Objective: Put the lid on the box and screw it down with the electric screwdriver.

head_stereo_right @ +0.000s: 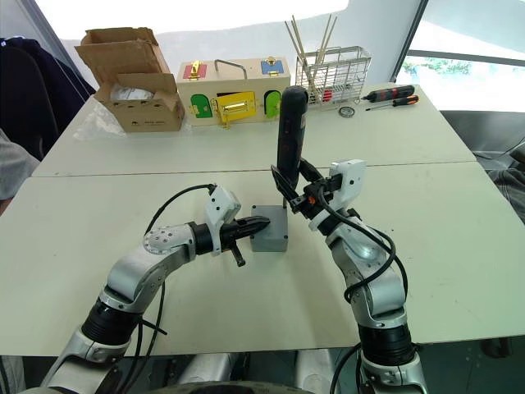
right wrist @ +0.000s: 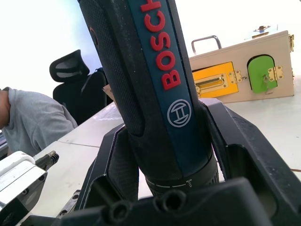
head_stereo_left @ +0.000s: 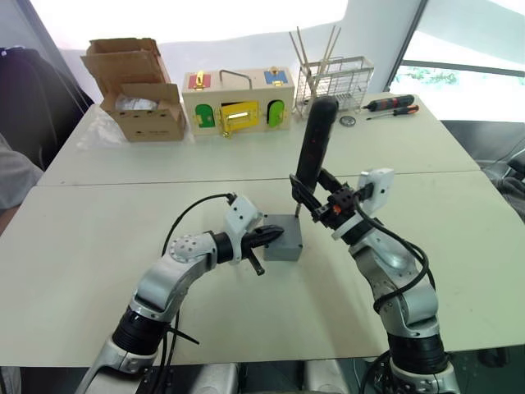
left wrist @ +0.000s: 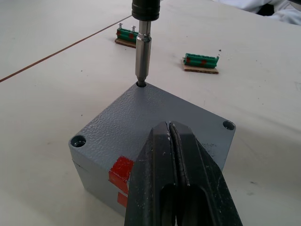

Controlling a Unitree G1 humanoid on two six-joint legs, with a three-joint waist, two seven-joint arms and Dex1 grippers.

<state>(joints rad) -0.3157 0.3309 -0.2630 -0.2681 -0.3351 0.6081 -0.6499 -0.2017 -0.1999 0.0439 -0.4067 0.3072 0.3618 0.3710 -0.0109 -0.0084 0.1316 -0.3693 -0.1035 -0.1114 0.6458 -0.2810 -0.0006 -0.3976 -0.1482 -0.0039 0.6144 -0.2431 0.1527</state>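
Grey and square, the box (left wrist: pixel 155 141) is being seen near the middle of a pale table (head_stereo_left: pixel 98 246), with the lid (left wrist: pixel 160 117) already seated flush on top so that only a thin seam is being shown between the two. A pebbled, matte surface is being displayed by the lid, with a round recessed screw hole at each visible corner, and a small red patch is being carried on the side wall facing the left arm. The left gripper (head_stereo_left: pixel 267 235) is being pressed against the top of the lid near its middle, its two black fingers (left wrist: pixel 178 179) being held tightly together with nothing between them. The electric screwdriver (head_stereo_left: pixel 315 144), a thick black cylinder with red lettering on a dark blue panel, is being held nearly upright, leaning slightly, by the right gripper (right wrist: pixel 164 183), whose fingers are being clamped around the lower barrel. Its thin metal bit (left wrist: pixel 141 56) is being set straight down into the screw hole at the lid's far corner. Two small green terminal blocks (left wrist: pixel 201 61) are being left on the table beyond the box. Along the far edge of the table, a brown cardboard box (head_stereo_left: pixel 139 90), a wooden box with coloured doors (head_stereo_left: pixel 238 103), a wire basket (head_stereo_left: pixel 335 82) and two slim hand screwdrivers (head_stereo_left: pixel 392 105) are being lined up. A person in a grey shirt (right wrist: pixel 33 117) is being glimpsed beside a black chair (right wrist: pixel 70 70).
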